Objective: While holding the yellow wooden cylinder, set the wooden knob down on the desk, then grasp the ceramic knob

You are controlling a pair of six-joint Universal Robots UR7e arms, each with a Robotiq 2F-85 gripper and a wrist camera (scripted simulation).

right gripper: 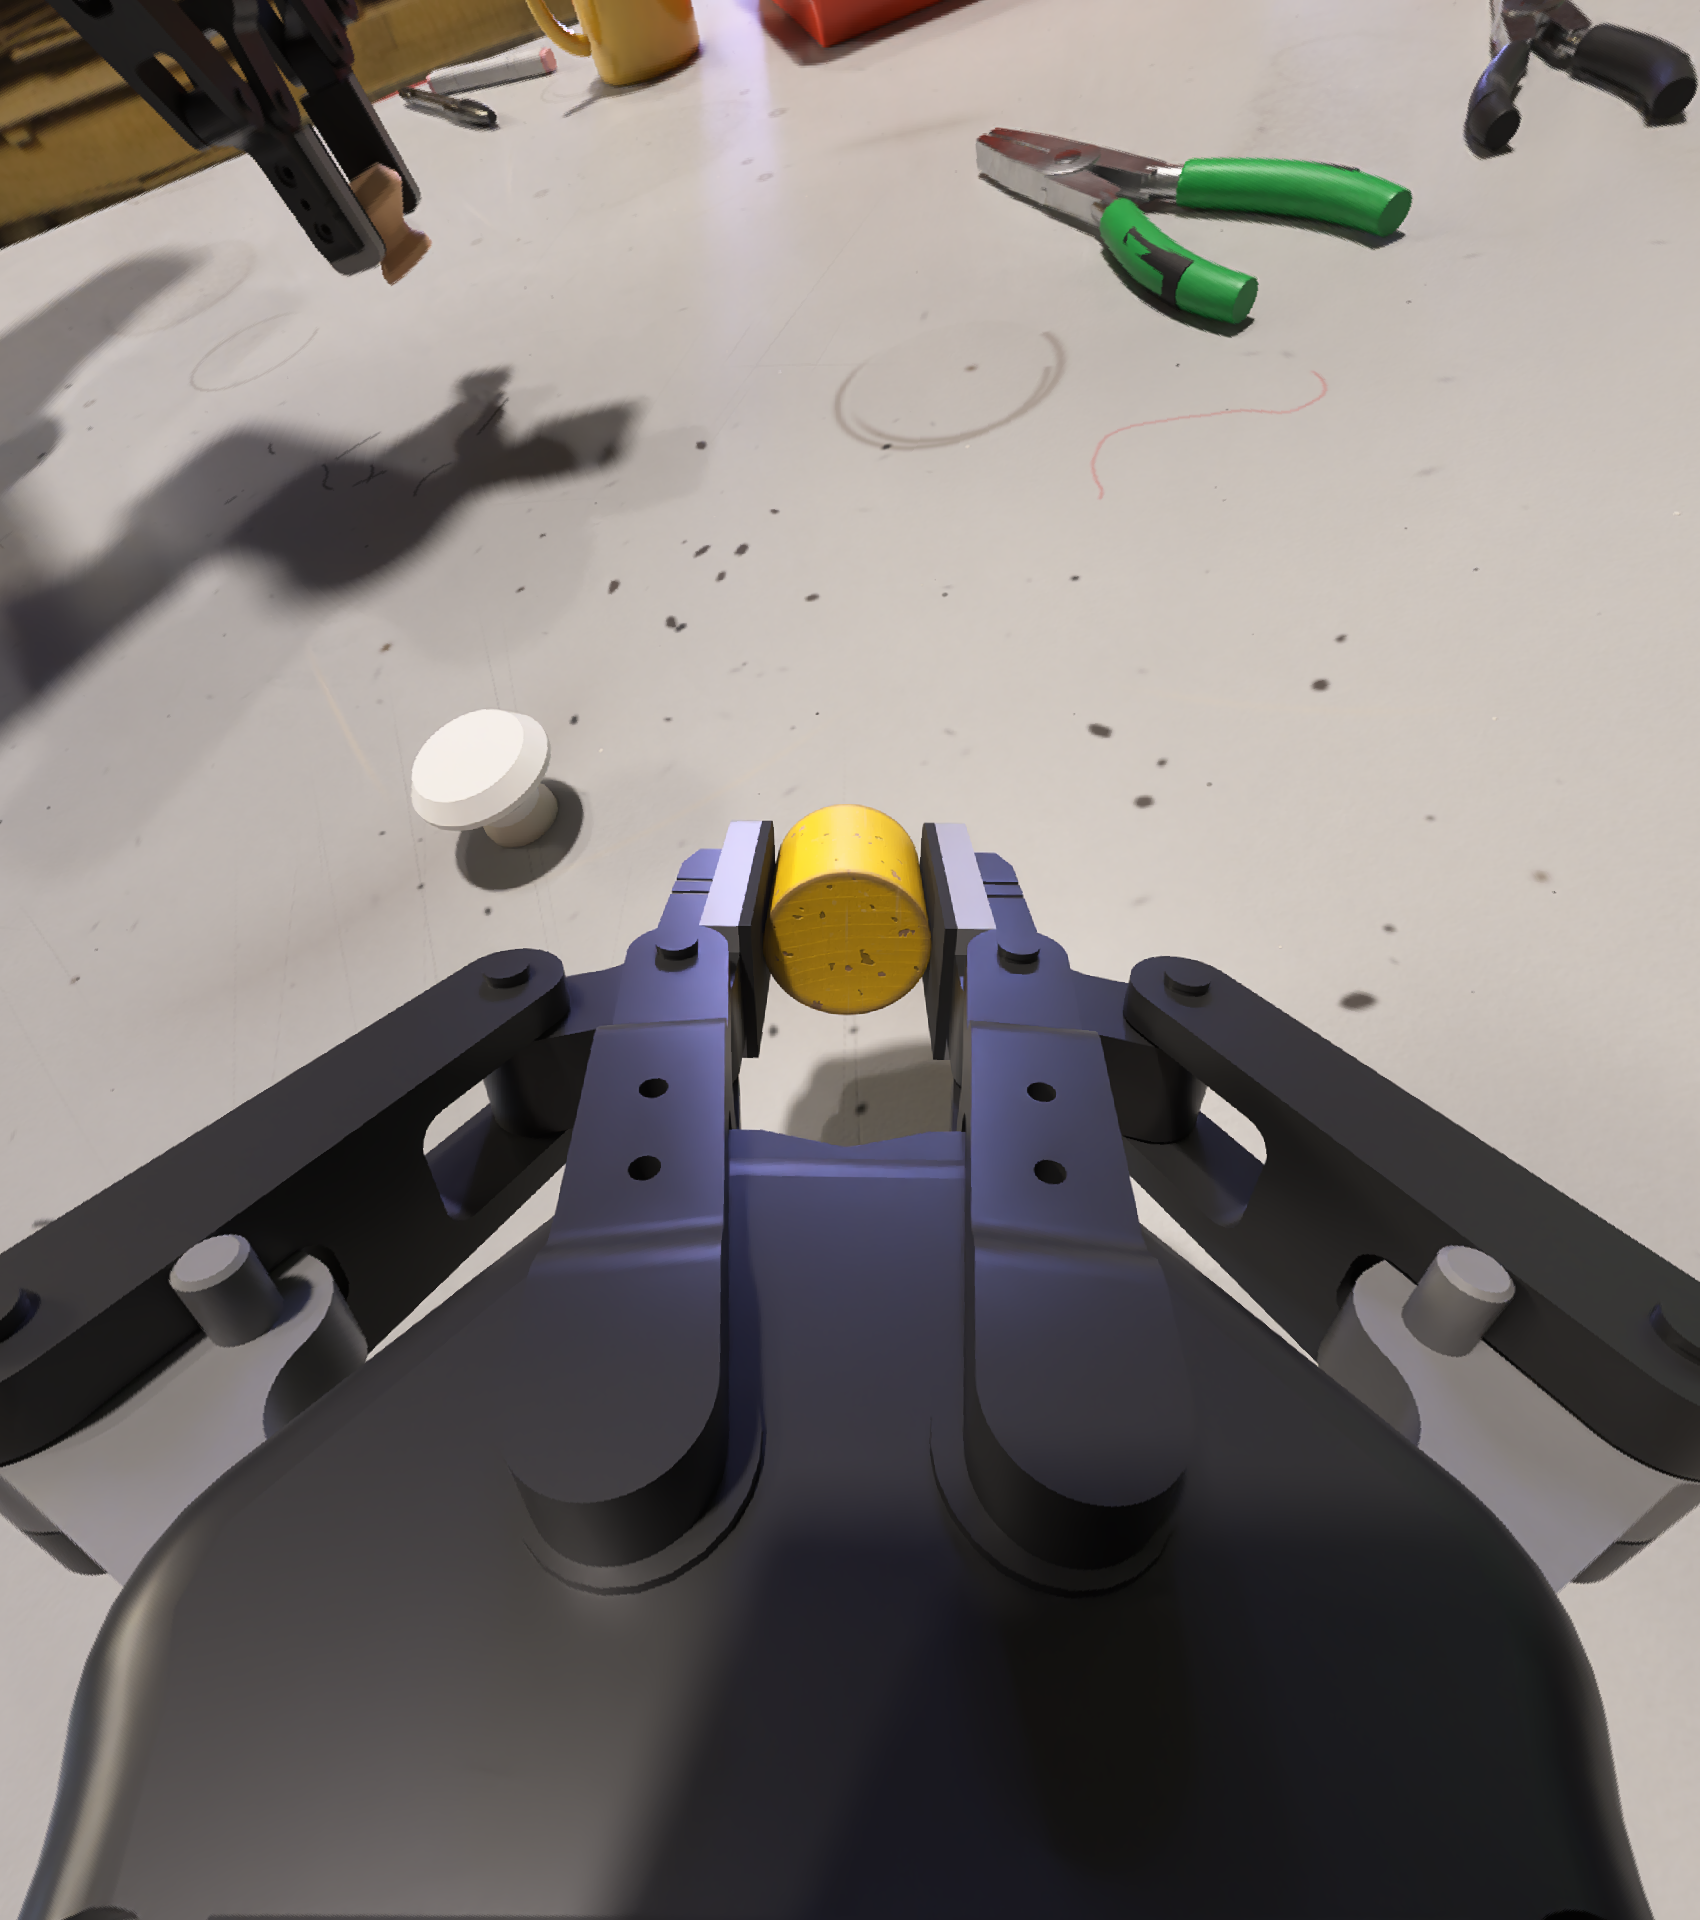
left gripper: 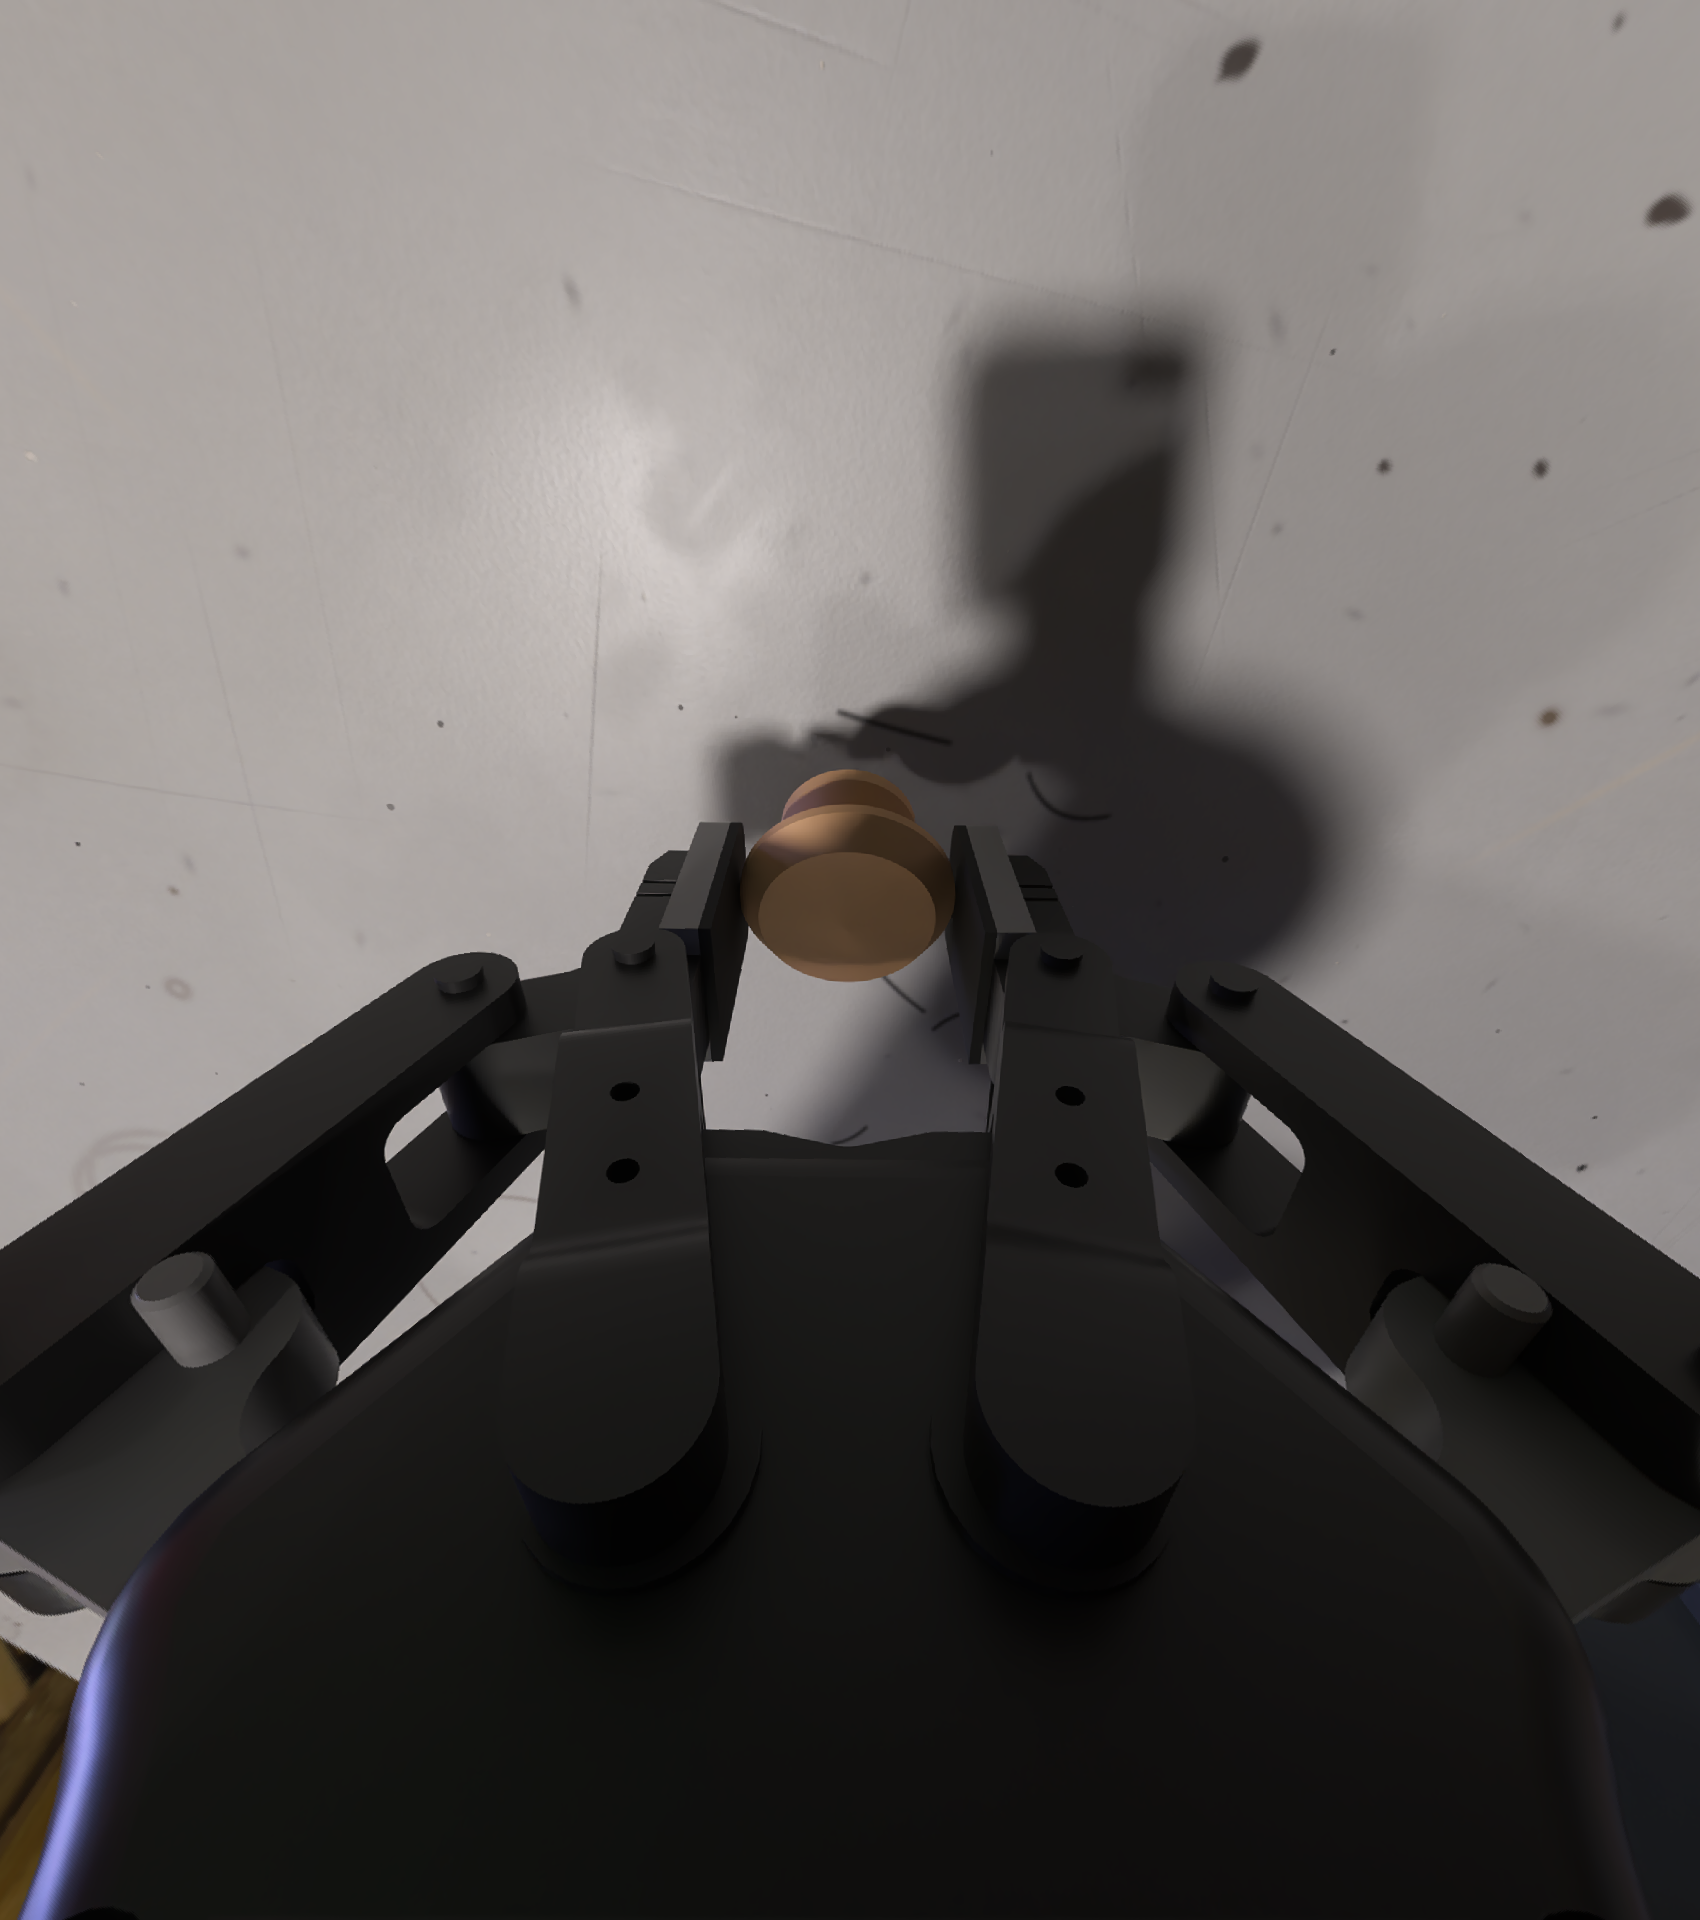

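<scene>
My left gripper (left gripper: 846, 894) is shut on the brown wooden knob (left gripper: 846, 904) and holds it above the grey desk (left gripper: 306, 520). The same gripper and wooden knob (right gripper: 394, 229) show at the top left of the right wrist view, well above the desk. My right gripper (right gripper: 846, 914) is shut on the yellow wooden cylinder (right gripper: 846, 925), held above the desk. The white ceramic knob (right gripper: 480, 774) lies tilted on the desk, just left of and a little beyond my right fingers.
Green-handled pliers (right gripper: 1189, 208) lie at the far right. A black-handled tool (right gripper: 1573, 73) is at the top right. A yellow mug (right gripper: 633, 36), a red object (right gripper: 856, 16), a marker (right gripper: 493, 73) and a small metal bit (right gripper: 451, 104) sit at the far edge.
</scene>
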